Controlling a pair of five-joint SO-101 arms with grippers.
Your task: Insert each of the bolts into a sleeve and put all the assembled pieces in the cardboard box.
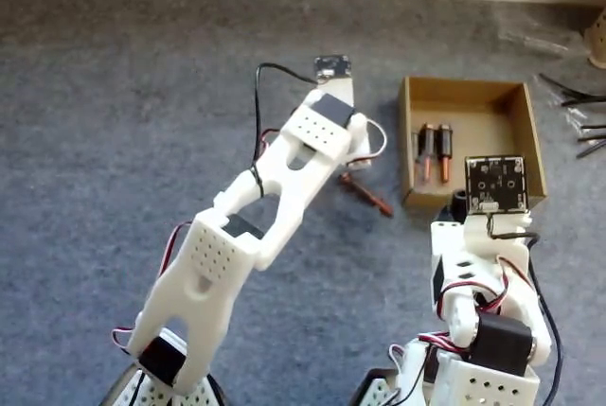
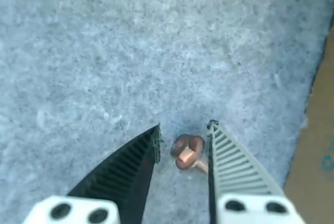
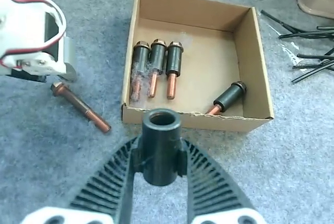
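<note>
Lying loose: one copper-coloured metal bolt [image 1: 367, 196] with a flanged head, flat on the grey felt-like worktop [image 1: 142, 94], just beside the near-left corner of the brown cardboard box [image 3: 193, 120].
Bolt axis: the long axis runs diagonally across the worktop, with the head towards the far-left and the threaded tip towards the box's near corner.
Left gripper [image 2: 183, 129]: spread open and low over the bolt, one finger on each side of the head end, not clamped on it.
Right gripper [image 3: 159, 156]: clenched on a black cylindrical sleeve [image 3: 162, 125], held upright with its open bore facing up, near the box's near wall.
Box contents: four assembled pieces [image 3: 157, 59]. Three lie side by side along the left wall, and one lies slanted by the near-right corner.
Handling: the bolt is probably stiff, light and hard. Its round shank looks smooth enough to roll or slip under a loose pinch.
Hold: best taken across the shank just under the head. That would leave the threaded length free to enter the bore.
</note>
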